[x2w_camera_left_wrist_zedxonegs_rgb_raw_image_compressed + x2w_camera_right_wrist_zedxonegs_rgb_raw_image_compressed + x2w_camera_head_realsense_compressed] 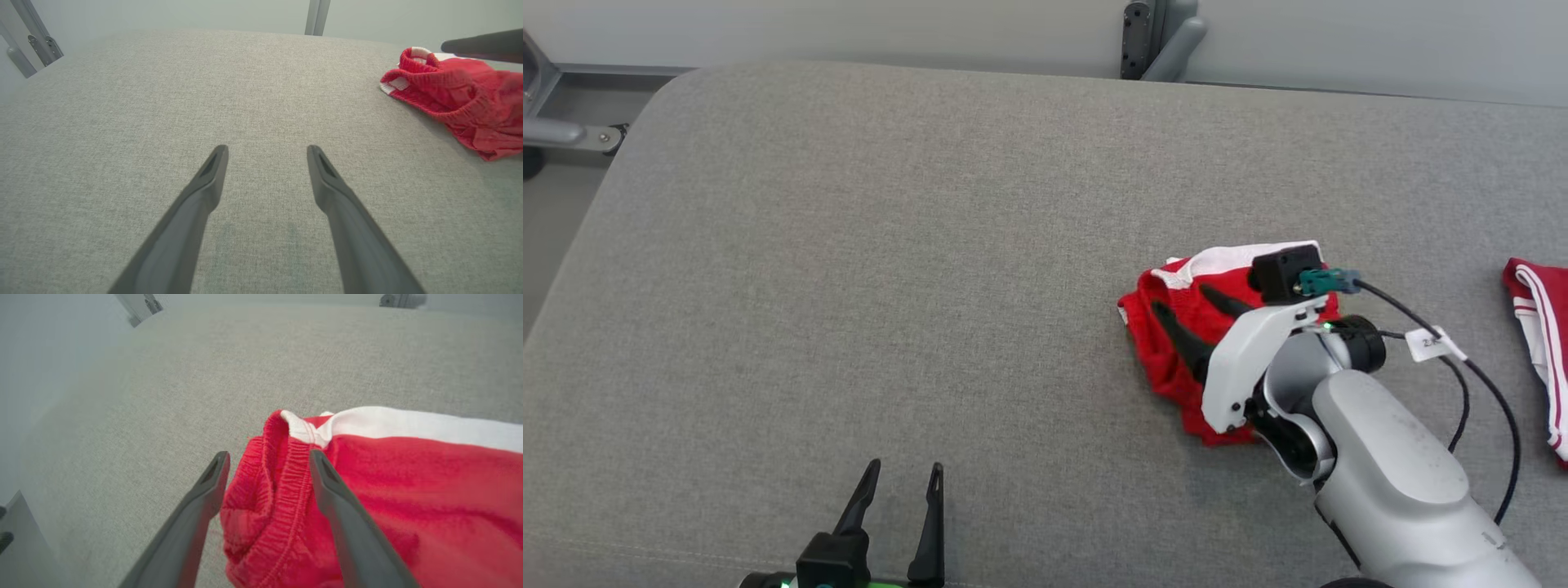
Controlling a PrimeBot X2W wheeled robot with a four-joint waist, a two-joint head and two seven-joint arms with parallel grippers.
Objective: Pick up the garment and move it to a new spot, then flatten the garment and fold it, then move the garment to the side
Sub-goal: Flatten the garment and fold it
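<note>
The crumpled red knit garment with a white band (1164, 380) lies in a loose heap on the right half of the surface, its gathered elastic waistband (294, 473) folded over on itself and the white band (408, 424) running along its far edge. The right pincer (1180, 297) hovers directly over it with its two dark fingers spread wide. Cloth sits between them, but nothing looks pinched or lifted, so I judge the garment to be lying free at its spot, with flattening as the step in hand. To do that well, the right pincer should take only one layer at a waistband corner, not the whole bunched fold. The left pincer (906, 465), also wide open and holding nothing, waits low over bare cloth well to the left and would need to cross over for the opposite corner. Pulling the two corners gently apart and dragging the fabric along the surface should let the folds fall out; a grab into the middle of the heap would likely only move the wrinkles. The grey woven fabric-covered surface (849, 245) has plenty of open room to the left for spreading. A second red-and-white striped garment (1539, 327) lies at the right edge, well apart. Beyond are a pale wall, a dark metal bracket (1135, 41) and a grey metal frame (556, 131).
</note>
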